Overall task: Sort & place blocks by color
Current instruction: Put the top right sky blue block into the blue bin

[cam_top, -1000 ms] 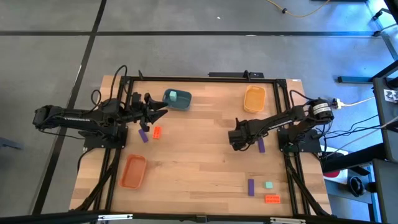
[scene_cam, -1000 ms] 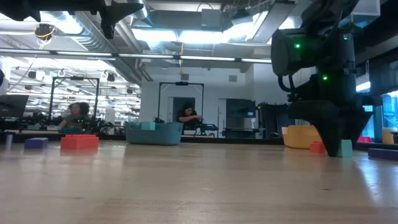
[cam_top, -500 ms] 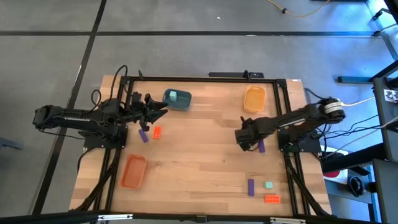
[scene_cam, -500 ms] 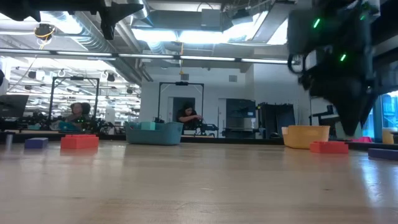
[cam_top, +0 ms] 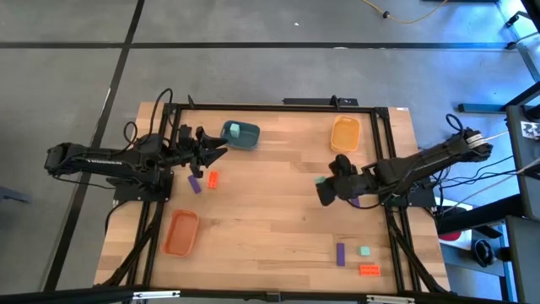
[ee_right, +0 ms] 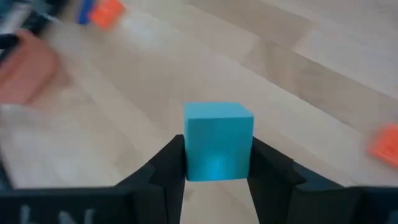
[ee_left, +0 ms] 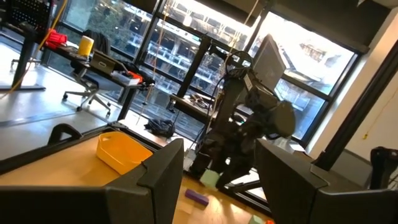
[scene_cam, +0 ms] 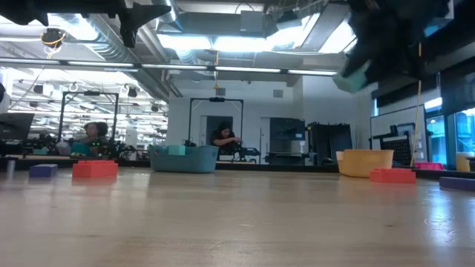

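Observation:
My right gripper (cam_top: 324, 189) is shut on a pale teal-green block (ee_right: 217, 140), high above the table's right half; the block also shows in the low view (scene_cam: 353, 76). My left gripper (cam_top: 215, 150) is open and empty, above the table next to the blue tray (cam_top: 240, 133), which holds a teal block. A purple block (cam_top: 196, 182) and an orange-red block (cam_top: 213, 178) lie flat on the table near my left gripper. A purple block (cam_top: 355, 200) lies under my right arm. A purple block (cam_top: 340, 253), a teal block (cam_top: 364, 251) and an orange-red block (cam_top: 369, 269) lie at the near right. My right gripper pinches the teal block by two opposite side faces (ee_right: 189, 155) between its two fingers (ee_right: 168, 165). The fingers slant downward. The block is lifted clear of the table and sits tilted between the fingertips.
A yellow-orange tray (cam_top: 345, 133) stands at the far right and an orange tray (cam_top: 180, 232) at the near left. Bare wood lies across the table's middle (cam_top: 270, 211). A black frame rail (cam_top: 278, 105) runs along the table's far edge. People sit in the room beyond.
My right gripper has risen from the table with the teal block, which is now lifted well clear. The gripper has closed on the block.

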`<state>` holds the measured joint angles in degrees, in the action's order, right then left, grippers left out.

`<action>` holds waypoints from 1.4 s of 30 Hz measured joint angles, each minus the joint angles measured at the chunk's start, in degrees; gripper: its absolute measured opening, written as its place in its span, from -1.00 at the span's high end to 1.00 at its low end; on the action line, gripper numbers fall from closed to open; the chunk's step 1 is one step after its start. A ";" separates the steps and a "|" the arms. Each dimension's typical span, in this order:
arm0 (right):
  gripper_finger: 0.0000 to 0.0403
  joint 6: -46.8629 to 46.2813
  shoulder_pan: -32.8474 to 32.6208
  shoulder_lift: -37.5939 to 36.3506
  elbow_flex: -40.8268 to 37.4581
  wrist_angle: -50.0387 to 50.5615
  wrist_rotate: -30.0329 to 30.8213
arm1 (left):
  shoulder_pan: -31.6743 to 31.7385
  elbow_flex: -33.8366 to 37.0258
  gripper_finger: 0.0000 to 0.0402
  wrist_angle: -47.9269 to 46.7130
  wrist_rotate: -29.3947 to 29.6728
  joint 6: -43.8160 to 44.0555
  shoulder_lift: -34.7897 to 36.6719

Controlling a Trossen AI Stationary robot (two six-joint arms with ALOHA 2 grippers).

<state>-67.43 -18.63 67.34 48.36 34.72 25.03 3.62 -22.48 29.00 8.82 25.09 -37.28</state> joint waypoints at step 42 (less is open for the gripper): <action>0.32 4.77 0.52 0.42 0.00 -8.86 -1.48 | -0.01 0.00 0.05 -0.03 0.11 -0.27 0.02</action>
<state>-62.65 -18.11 67.77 48.36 25.87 23.55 3.61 -22.48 28.98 8.92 24.82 -37.26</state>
